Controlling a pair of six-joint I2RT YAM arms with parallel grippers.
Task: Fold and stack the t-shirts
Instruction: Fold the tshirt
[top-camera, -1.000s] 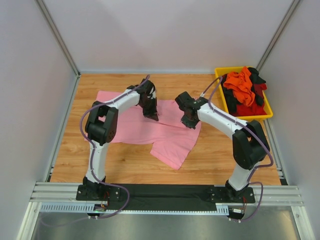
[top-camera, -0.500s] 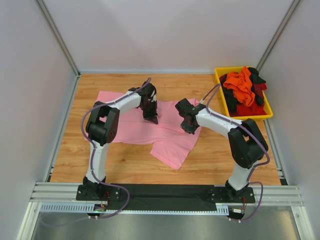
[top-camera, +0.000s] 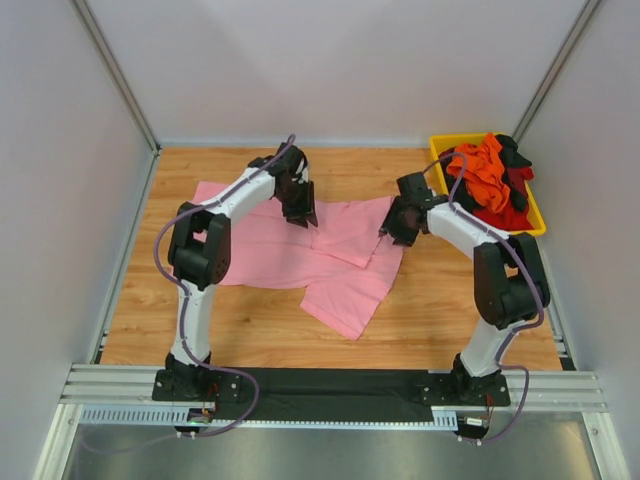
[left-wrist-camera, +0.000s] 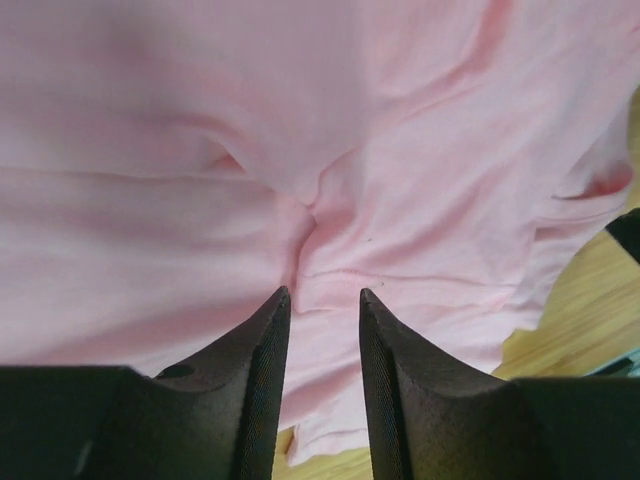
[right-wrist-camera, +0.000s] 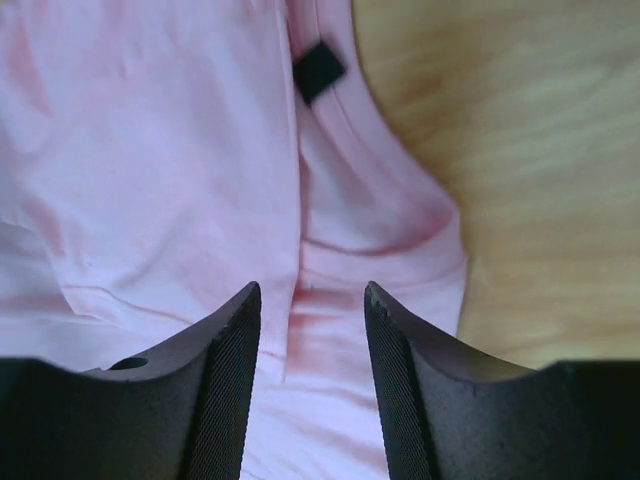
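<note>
A light pink t-shirt (top-camera: 270, 255) lies spread on the wooden table, with a folded flap (top-camera: 352, 238) resting on its right part. My left gripper (top-camera: 299, 218) hovers over the shirt's upper middle. In the left wrist view the left gripper (left-wrist-camera: 322, 292) is open above wrinkled pink cloth (left-wrist-camera: 200, 150), nothing between the fingers. My right gripper (top-camera: 389, 231) is at the shirt's right edge. In the right wrist view the right gripper (right-wrist-camera: 312, 290) is open over the pink t-shirt (right-wrist-camera: 150, 150) near a black label (right-wrist-camera: 318, 68). Orange (top-camera: 482, 170), red (top-camera: 500, 216) and black (top-camera: 516, 155) t-shirts lie piled at the back right.
A yellow bin (top-camera: 512, 236) at the back right holds the piled shirts. Bare wood (top-camera: 440, 300) shows right of and in front of the pink shirt. White walls enclose the table on three sides; a metal rail (top-camera: 330, 385) runs along the near edge.
Both grippers went from shut to open and let go of the pink cloth. The left one rose toward the back; the right one moved right and back. A flap now lies folded over.
</note>
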